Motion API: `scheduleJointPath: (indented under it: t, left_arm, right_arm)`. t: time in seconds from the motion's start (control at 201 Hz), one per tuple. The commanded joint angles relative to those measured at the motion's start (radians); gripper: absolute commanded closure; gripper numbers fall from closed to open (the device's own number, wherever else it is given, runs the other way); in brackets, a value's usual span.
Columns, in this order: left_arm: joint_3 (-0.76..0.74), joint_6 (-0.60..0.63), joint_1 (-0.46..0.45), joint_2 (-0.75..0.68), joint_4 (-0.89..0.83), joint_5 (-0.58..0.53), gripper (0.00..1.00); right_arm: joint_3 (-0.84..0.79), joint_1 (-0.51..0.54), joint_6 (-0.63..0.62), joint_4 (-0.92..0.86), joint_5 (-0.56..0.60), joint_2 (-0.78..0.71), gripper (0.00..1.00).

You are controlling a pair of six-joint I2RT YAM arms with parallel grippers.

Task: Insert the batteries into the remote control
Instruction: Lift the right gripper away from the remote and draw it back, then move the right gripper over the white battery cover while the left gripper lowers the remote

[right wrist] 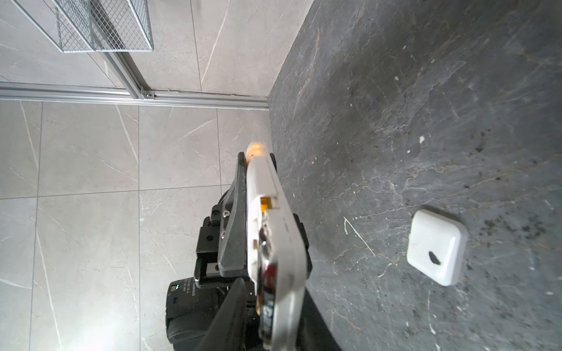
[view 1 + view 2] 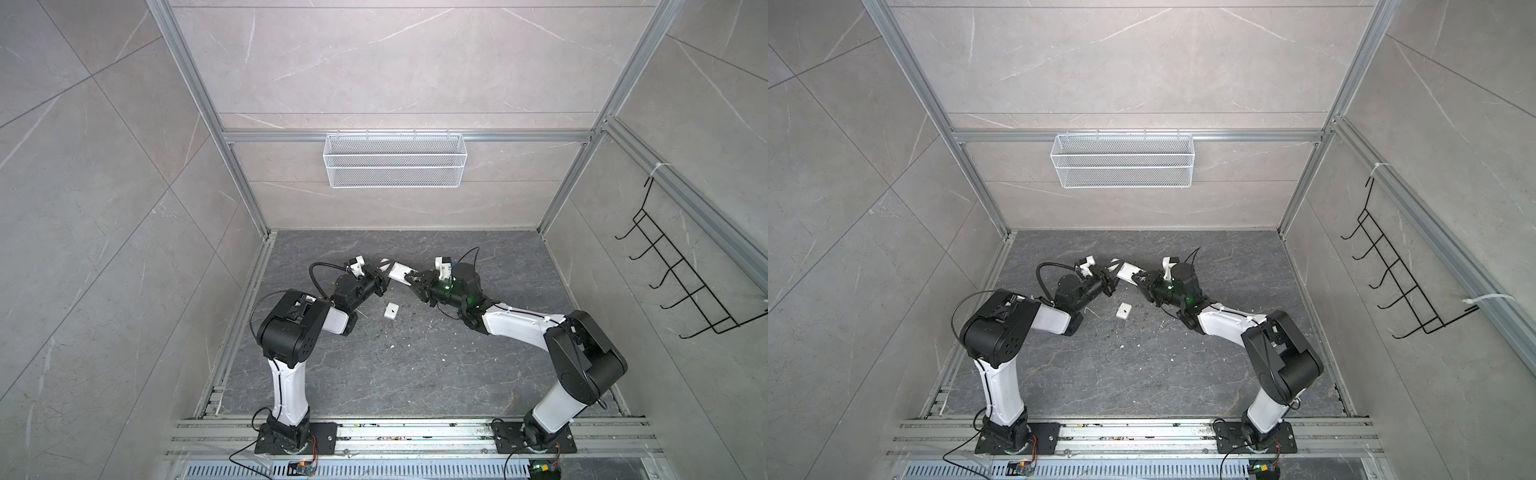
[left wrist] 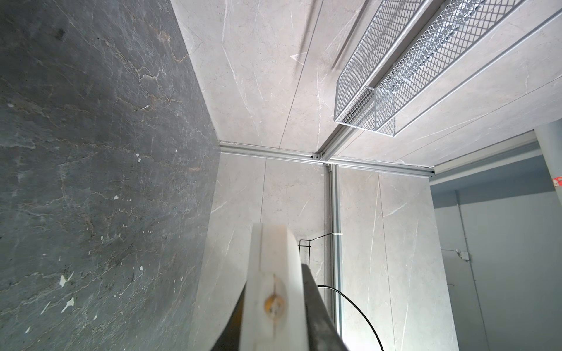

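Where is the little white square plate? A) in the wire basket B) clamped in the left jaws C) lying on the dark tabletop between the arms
C: the white plate lies flat on the dark tabletop, apart from the remote control.

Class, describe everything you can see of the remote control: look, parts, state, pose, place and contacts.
The remote control is a slim, white, plastic-looking bar, held up between both arms near the back of the dark table. The left gripper is shut on one end, where an amber spot shows; the right gripper flanks the other end. Its compartment is open, with a dark battery inside. No buttons are visible.
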Motion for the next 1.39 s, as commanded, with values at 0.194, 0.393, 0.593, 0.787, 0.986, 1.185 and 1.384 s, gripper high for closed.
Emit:
scheduleJointPath:
  t: [0.194,0.393,0.593,0.787,0.986,1.185,1.384]
  left_arm:
    - [0.019,-0.01,-0.003,-0.038,0.054,0.03,1.0]
    - [0.023,-0.01,-0.002,-0.04,0.054,0.041,1.0]
    - [0.024,-0.013,-0.003,-0.046,0.054,0.05,1.0]
    - [0.028,-0.018,-0.003,-0.047,0.054,0.058,1.0]
    - [0.043,-0.015,-0.003,-0.05,0.053,0.071,1.0]
    - [0.037,-0.014,-0.003,-0.058,0.052,0.071,1.0]
    - [0.044,-0.016,-0.003,-0.064,0.054,0.069,1.0]
  right_arm:
    - [0.033,0.004,-0.057,-0.035,-0.015,0.011,0.8]
    - [0.033,0.005,-0.059,-0.031,-0.027,0.011,0.86]
    - [0.057,-0.007,-0.095,-0.088,-0.021,-0.022,0.62]
    - [0.068,-0.041,-0.094,-0.09,-0.045,-0.035,0.58]
    - [0.068,-0.043,-0.082,-0.069,-0.057,-0.019,0.73]
    - [0.064,-0.043,-0.067,-0.037,-0.066,-0.003,0.87]
    - [0.06,-0.041,-0.075,-0.045,-0.065,-0.01,0.93]
